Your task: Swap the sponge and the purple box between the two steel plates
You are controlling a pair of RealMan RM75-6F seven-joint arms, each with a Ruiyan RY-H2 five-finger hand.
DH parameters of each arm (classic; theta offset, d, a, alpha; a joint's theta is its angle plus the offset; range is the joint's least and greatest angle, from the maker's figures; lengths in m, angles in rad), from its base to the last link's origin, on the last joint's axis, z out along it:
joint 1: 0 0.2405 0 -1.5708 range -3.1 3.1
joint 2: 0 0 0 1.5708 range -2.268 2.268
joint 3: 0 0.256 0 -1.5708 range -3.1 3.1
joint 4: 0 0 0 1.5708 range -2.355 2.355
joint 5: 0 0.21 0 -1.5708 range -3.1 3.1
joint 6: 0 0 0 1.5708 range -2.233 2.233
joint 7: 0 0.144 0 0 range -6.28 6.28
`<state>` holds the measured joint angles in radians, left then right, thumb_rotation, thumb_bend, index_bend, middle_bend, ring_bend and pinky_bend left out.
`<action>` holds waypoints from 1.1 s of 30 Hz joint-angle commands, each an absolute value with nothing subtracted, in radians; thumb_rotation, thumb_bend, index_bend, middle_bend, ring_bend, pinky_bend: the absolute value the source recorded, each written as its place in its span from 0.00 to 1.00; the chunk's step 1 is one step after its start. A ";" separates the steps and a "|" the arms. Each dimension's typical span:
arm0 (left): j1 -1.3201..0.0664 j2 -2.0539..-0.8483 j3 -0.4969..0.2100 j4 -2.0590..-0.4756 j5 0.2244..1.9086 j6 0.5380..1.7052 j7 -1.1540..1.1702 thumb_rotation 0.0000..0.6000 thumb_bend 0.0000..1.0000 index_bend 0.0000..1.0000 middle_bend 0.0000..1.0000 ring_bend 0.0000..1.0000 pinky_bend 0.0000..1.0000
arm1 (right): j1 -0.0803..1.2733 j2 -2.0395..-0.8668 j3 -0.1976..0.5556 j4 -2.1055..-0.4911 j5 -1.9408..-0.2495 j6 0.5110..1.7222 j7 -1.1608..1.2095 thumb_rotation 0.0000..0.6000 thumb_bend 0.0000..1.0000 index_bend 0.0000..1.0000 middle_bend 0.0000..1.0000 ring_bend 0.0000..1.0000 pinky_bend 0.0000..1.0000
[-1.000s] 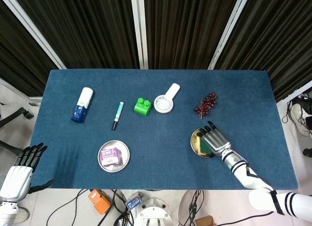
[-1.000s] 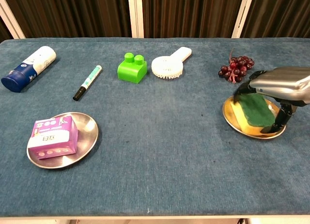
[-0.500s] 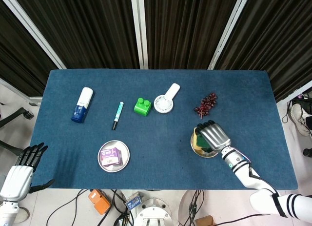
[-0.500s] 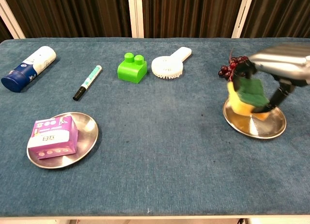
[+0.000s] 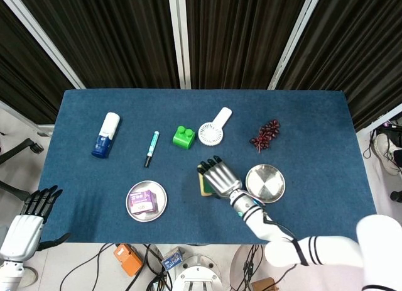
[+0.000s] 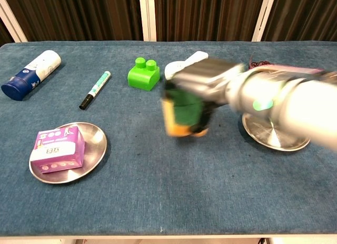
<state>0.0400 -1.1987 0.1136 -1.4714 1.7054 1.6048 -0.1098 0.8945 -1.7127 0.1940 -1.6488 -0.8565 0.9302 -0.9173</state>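
— What has moved since half a second ago?
— Right hand (image 5: 220,176) and the sponge (image 6: 181,115) with it: they were over the right steel plate (image 5: 266,183) and are now just left of that plate, above bare tabletop (image 5: 201,222). The chest view shows them blurred.
— Does the hand have the sponge?
— Yes, its fingers are wrapped over the green top, with the yellow underside showing below.
— And the plate it came from?
— It holds nothing now. The left steel plate (image 5: 160,207), well to the left of the right one, has the purple box (image 5: 142,201) lying in it as before.
— The other hand?
— Left hand (image 5: 28,217) hangs off the tabletop's near left corner, fingers spread, holding nothing, unchanged.
— Any writing?
— The purple box has white characters on its face; too small to read. The blue and white bottle (image 5: 105,135), far left of the plate, bears print I cannot make out either.
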 commanded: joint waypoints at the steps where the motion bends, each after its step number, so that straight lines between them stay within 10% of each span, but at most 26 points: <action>1: 0.040 -1.199 0.116 -1.470 1.709 1.606 -0.109 1.00 0.06 0.00 0.00 0.00 0.04 | 0.956 -1.774 0.209 -1.606 -0.786 0.929 -0.957 1.00 0.34 0.00 0.04 0.05 0.11; 10: 0.017 -1.213 0.137 -1.469 1.752 1.571 -0.097 1.00 0.06 0.00 0.00 0.00 0.04 | 0.920 -1.623 0.148 -1.781 -0.820 0.965 -0.887 0.74 0.15 0.00 0.00 0.00 0.03; 17: -0.031 -1.297 0.126 -1.451 1.863 1.598 -0.099 1.00 0.07 0.01 0.01 0.00 0.09 | 0.656 -1.319 -0.116 -1.940 -1.337 1.276 -0.737 0.74 0.15 0.00 0.00 0.00 0.00; 24: -0.126 -1.398 0.077 -1.596 1.819 1.448 -0.054 1.00 0.21 0.10 0.08 0.06 0.13 | 0.321 -1.165 -0.336 -1.718 -1.604 1.641 -0.374 0.74 0.15 0.00 0.00 0.00 0.00; 33: -0.213 -1.472 -0.004 -1.740 1.537 1.185 0.271 1.00 0.20 0.11 0.10 0.07 0.14 | 0.158 -1.151 -0.312 -1.500 -1.637 1.772 -0.092 0.75 0.15 0.00 0.00 0.00 0.00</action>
